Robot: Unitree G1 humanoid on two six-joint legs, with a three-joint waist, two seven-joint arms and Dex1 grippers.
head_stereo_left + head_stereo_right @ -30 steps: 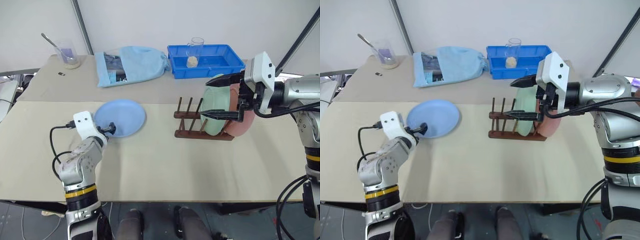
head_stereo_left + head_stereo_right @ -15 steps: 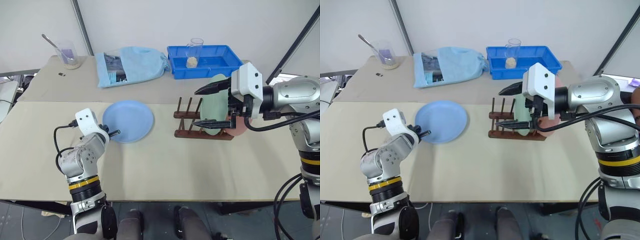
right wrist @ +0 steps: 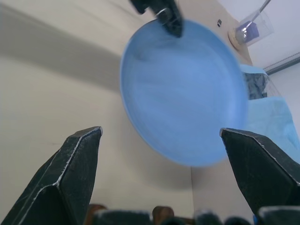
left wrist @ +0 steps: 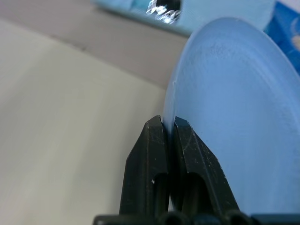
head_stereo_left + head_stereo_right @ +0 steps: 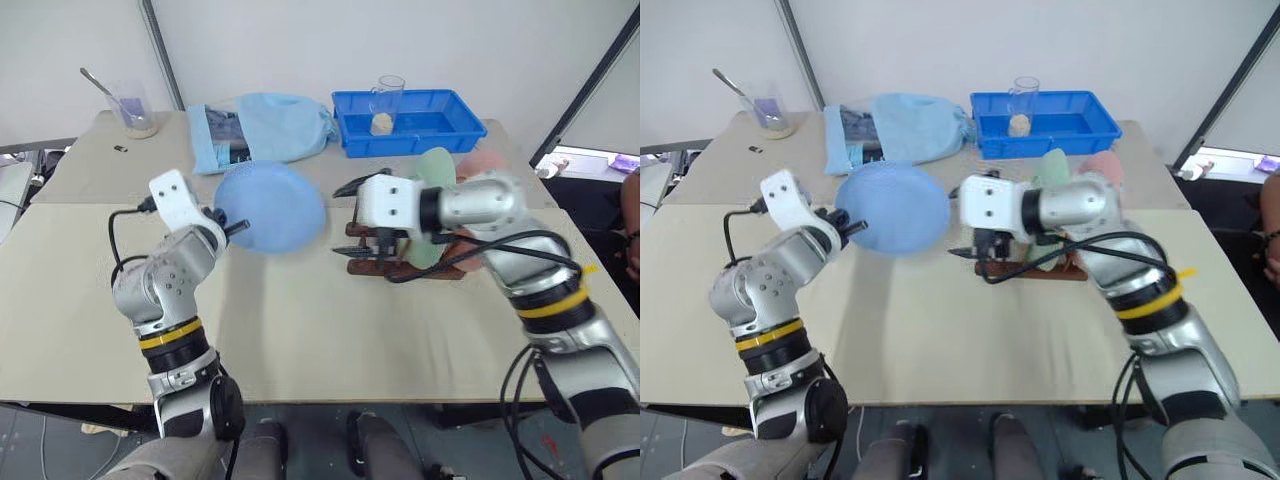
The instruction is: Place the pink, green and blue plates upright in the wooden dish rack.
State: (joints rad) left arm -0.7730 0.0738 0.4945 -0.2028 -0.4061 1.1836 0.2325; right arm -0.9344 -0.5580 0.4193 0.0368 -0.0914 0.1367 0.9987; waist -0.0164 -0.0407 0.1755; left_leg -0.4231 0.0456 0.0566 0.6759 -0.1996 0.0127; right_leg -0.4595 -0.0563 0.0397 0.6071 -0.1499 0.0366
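We see the left gripper (image 4: 168, 129) pinched tight on the rim of the blue plate (image 5: 272, 206), fingers pressed together with the plate edge between them. The plate is lifted clear of the surface (image 5: 300, 330) and tilted. The right gripper (image 3: 159, 154) has its fingers spread as wide as they go, holding nothing; the blue plate lies ahead between the two fingertips, not touching either. From the head view this gripper sits just at 9 o'clock of the wooden dish rack (image 5: 400, 262), facing the plate. The green plate (image 5: 436, 170) and pink plate (image 5: 487, 164) stand upright in the rack, the pink at 3 o'clock of the green.
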